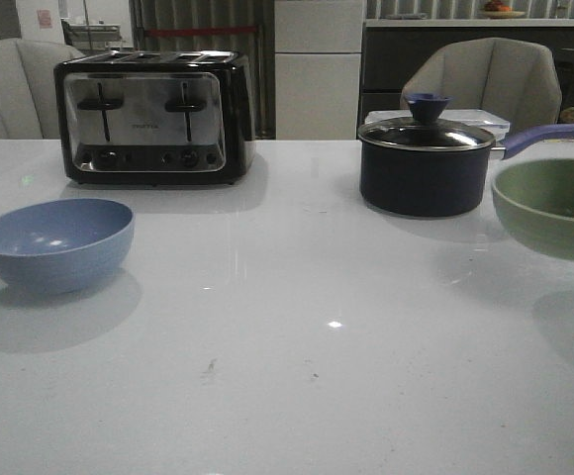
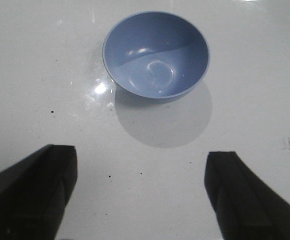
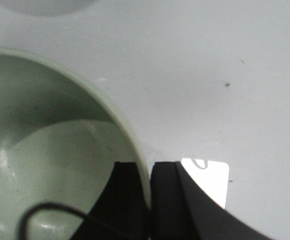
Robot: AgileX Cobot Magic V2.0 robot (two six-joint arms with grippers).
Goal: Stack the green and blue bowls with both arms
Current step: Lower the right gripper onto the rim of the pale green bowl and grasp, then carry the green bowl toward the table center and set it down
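White counter [image 1: 297, 366] across all three views, speckled, with glare spots. At the back left, black and chrome toaster [image 1: 153, 117]; at the back right, dark navy saucepan [image 1: 426, 168] with lid and a bluish handle running off toward the right.

Green bowl [image 1: 554, 203] at the far right of the front view, cut off by the frame edge, apparently raised above the counter with a faint shadow beneath; hard to confirm from that view alone. In the right wrist view, green bowl [image 3: 50, 165] filling the near side, its rim pinched between the fingers of the right claw [image 3: 149, 200], one finger inside the wall, one outside. A thin dark cable loop over the bowl's inside, low in that view. Small white patch of glare [image 3: 207, 180] on the counter just beside the outer finger.

Blue bowl [image 1: 57, 242] upright at front left on the counter, empty. In the left wrist view, blue bowl [image 2: 156, 54] well ahead of the left claw [image 2: 140, 185], fingers spread wide, nothing between them, clear of the bowl. Neither arm visible in the front view.
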